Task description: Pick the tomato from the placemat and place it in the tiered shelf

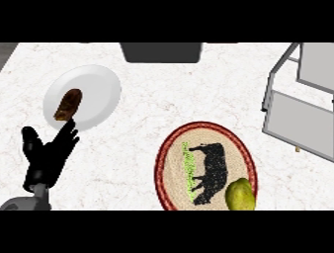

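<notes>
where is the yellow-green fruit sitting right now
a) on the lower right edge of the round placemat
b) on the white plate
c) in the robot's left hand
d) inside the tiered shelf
a: the yellow-green fruit rests on the placemat at its lower right rim, apart from the shelf.

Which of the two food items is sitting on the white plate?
The dark brown oblong food item, on the white plate near the left robot hand. The yellow-green tomato sits on the round placemat.
</notes>
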`<state>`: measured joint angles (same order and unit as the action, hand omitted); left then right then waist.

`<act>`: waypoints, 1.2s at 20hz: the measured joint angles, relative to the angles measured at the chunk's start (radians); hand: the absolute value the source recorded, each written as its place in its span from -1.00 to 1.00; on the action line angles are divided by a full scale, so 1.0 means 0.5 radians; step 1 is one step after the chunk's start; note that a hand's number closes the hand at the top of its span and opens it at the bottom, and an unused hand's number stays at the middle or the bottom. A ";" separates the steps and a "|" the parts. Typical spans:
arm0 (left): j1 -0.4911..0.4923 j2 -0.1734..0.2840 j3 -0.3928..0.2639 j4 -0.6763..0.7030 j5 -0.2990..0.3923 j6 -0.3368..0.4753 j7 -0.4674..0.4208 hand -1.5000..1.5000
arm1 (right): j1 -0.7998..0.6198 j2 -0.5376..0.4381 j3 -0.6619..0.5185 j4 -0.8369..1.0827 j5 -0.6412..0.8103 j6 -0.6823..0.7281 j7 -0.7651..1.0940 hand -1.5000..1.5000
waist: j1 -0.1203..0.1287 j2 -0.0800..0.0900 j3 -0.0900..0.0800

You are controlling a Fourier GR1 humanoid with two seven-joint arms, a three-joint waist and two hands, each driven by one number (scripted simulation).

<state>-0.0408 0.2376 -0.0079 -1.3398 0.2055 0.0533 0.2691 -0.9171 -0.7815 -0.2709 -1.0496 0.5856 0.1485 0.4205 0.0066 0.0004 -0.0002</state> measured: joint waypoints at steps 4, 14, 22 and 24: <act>-0.014 -0.020 0.003 0.026 -0.026 0.019 -0.021 0.00 | 0.006 0.084 -0.131 -0.039 -0.075 -0.157 0.083 -1.00 | -0.007 -0.002 0.001; -0.052 0.029 0.060 0.006 0.006 -0.038 0.055 0.00 | -0.090 0.165 -0.474 -0.068 -0.406 -0.347 0.144 -1.00 | -0.007 -0.002 0.001; -0.028 -0.019 0.040 -0.008 -0.042 -0.003 0.042 0.00 | -0.080 -0.006 -0.683 -0.068 -0.444 -0.590 0.183 -1.00 | -0.009 -0.002 0.000; -0.007 -0.014 0.047 -0.031 -0.037 -0.010 0.045 0.00 | -0.024 -0.078 -0.748 -0.068 -0.442 -0.628 0.193 -1.00 | -0.013 -0.003 0.000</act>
<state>-0.0445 0.2304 0.0156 -1.3553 0.1871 0.0482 0.2916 -0.9290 -0.8205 -0.6448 -1.0835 0.3646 -0.1654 0.5170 -0.0001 -0.0009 -0.0001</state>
